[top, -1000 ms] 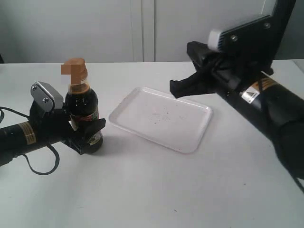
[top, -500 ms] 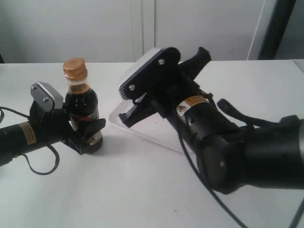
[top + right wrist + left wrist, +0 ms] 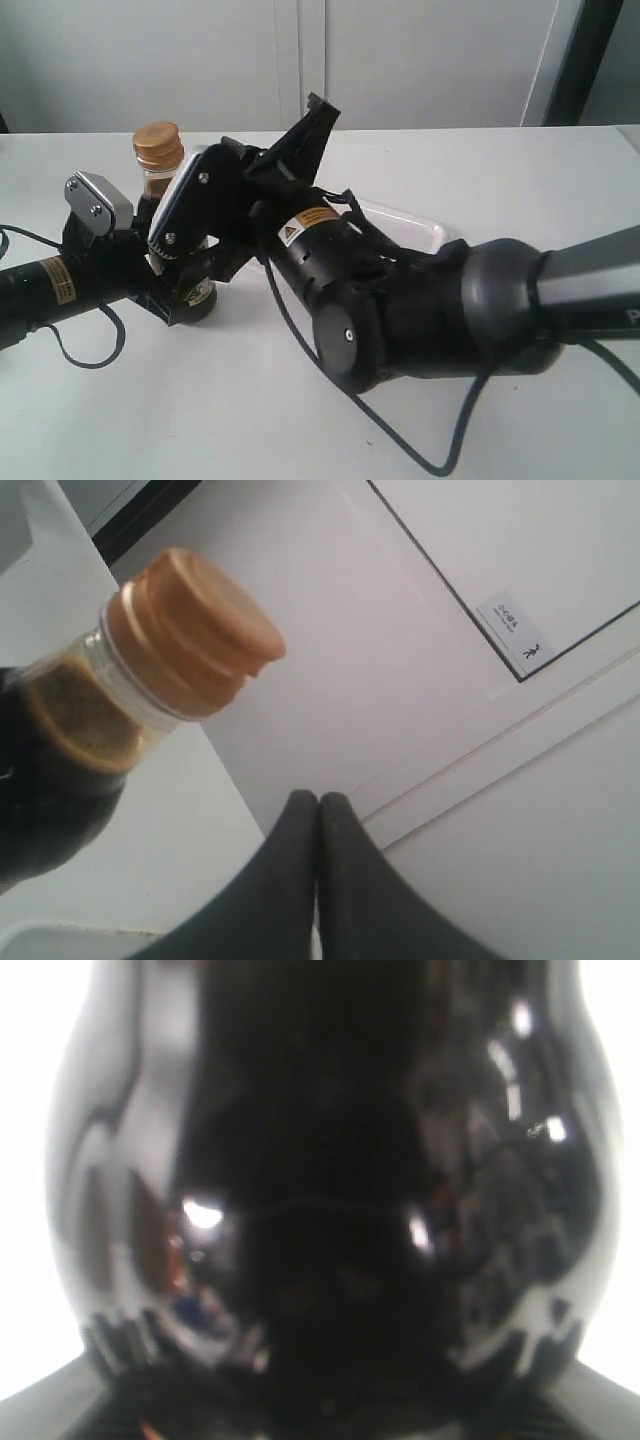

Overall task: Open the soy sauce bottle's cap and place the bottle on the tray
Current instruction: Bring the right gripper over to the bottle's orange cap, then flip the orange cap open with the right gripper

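Exterior: the left pincer (image 3: 180,285) clamps the glossy dark bottle (image 3: 160,200) beside the white tray (image 3: 425,232).

Left wrist: curved glass bottle (image 3: 320,1200) fills the grip.

Right wrist: the right pincer (image 3: 318,810), tips pressed together and empty, sits just beside the ridged orange cap (image 3: 195,630).

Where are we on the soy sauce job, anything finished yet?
Nothing is finished. In hand: the left gripper clamps the soy sauce bottle upright on the table beside the tray, and the right gripper, fingertips together, is close to the cap without touching it. The cap looks closed. Left: flip the cap open, then set the bottle on the tray.
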